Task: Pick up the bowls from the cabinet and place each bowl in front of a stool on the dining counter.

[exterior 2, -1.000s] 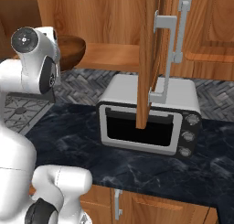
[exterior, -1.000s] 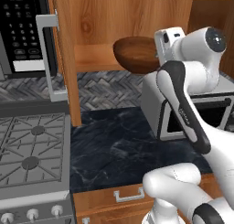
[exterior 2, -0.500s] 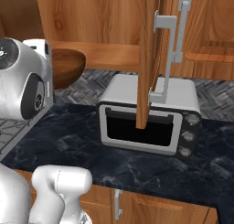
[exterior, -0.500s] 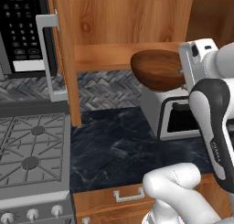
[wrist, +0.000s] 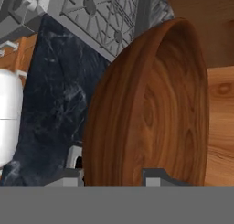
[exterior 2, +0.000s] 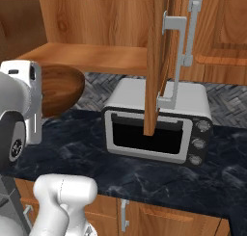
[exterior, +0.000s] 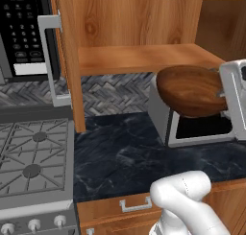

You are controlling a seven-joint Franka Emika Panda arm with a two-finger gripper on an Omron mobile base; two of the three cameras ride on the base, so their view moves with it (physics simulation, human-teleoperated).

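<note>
1. Since the earlier frame the wooden bowl (exterior: 192, 90) has travelled out of the open cabinet (exterior: 139, 32) to the right and nearer the robot; it now hangs in front of the toaster oven (exterior: 192, 128), above the short black countertop (exterior: 120, 157).

2. The gripper (wrist: 114, 175) is clenched on the wooden bowl: in the hand view one finger sits outside the wall and the other inside it, with the rim pinched between them. The bowl is carried tilted, its opening facing mostly up.

3. The cabinet shelf seen in the left base view is bare, and the open cabinet door (exterior 2: 157, 61) hangs just in front of the toaster oven in the right base view. No red bowl can be made out here, so I cannot tell where it sits.

4. The step in hand looks like carrying this bowl off to the dining counter, which lies somewhere outside these pictures.

5. To do it well:
   - keep the pinch firm (a rim grip on a tilted bowl can let it swing or slip);
   - draw the bowl well clear of the open door and its silver handle (exterior 2: 185, 47) before the base turns;
   - keep it above the toaster oven and the stove (exterior: 33, 157) on the left;
   - level the bowl only when it is over the spot by a stool.
</note>
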